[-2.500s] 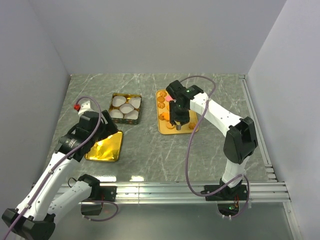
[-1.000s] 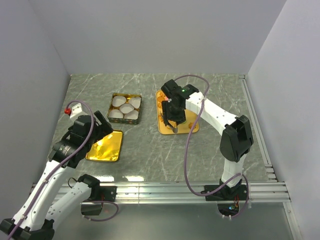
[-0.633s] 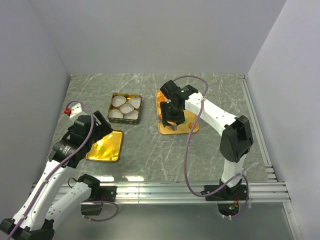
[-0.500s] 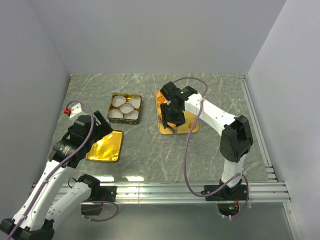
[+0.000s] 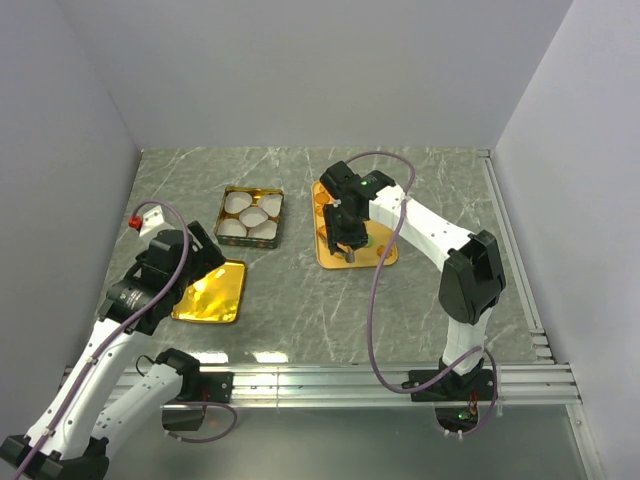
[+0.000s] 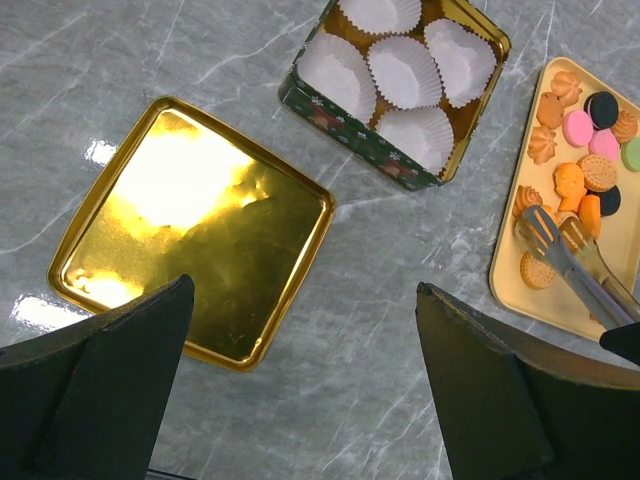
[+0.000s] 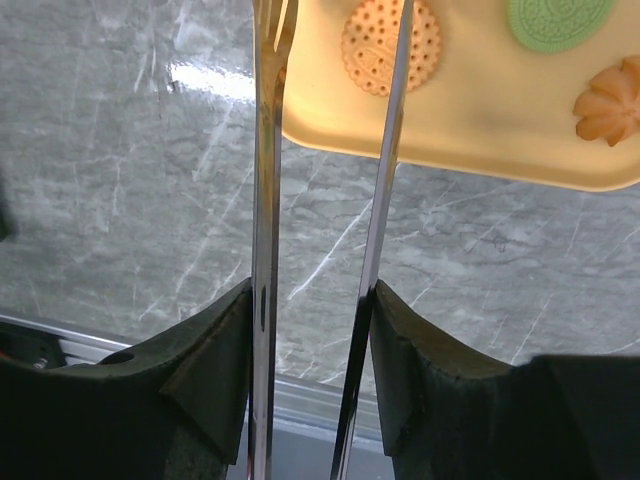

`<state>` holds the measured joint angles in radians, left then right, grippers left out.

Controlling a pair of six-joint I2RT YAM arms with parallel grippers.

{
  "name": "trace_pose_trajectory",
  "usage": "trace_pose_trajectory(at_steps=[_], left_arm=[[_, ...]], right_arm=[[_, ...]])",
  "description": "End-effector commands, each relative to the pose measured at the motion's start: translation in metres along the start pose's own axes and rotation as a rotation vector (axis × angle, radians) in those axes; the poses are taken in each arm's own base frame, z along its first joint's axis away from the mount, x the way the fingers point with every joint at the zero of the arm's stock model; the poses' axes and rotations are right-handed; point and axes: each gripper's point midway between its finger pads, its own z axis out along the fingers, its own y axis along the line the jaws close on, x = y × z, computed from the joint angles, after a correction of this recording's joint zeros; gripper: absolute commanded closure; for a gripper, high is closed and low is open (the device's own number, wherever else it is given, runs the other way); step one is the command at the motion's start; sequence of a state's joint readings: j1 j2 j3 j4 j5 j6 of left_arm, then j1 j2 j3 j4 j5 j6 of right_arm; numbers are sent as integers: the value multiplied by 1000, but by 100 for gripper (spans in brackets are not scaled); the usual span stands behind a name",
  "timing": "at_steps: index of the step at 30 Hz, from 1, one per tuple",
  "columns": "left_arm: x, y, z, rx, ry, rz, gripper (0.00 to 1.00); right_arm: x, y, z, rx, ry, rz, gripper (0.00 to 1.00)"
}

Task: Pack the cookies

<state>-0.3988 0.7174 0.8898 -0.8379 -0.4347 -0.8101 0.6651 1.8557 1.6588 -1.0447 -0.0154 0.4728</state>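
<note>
Orange, pink, green, black cookies on tray; right hand tight around tongs, left hand wide open.

Metal tongs pinched in the right gripper, 2 blades running out over the near edge of the yellow tray. A dotted round cookie shows between the blades; a green cookie and a flower-shaped cookie lie further right. Grey marble table below.

Small cookies, mostly orange with a few pink, green and black rounds, lie flat on a yellow tray.
</note>
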Motion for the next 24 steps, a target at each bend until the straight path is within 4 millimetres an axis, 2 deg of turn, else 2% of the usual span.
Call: trace_pose_trajectory(at_steps=[1,4,7,12,14,20,21,22,24], left_arm=[[-6,-1,-2,-2,-22,-17,1],[-7,-1,-2,-2,-24,-21,1],[-7,-1,-3,-1,-25,-20,1],[-7,0,-2,-4,-26,-20,1],[-7,0,-2,-4,-27,-22,1],[-8,0,-2,-3,-28,-25,1],[-8,0,-2,-5,-29,-24,1],[-8,0,-2,-6,-30,-25,1],[-8,1,-2,-7,-31,-26,1]], right_arm=[[-14,7,-14,-15,-53,-21,56],[-18,8,-22,-22,-67,-23,58],[-29,5,-35,-4,-107,-22,60],[-52,15,-63,-27,-172,-18,60],[-59,25,-70,-64,-185,-20,60],[-78,54,-71,-160,-207,-36,59],[-87,60,-77,-183,-234,-34,59],[-90,65,-70,-189,-224,-34,59],[-100,80,-76,-250,-244,-42,59]])
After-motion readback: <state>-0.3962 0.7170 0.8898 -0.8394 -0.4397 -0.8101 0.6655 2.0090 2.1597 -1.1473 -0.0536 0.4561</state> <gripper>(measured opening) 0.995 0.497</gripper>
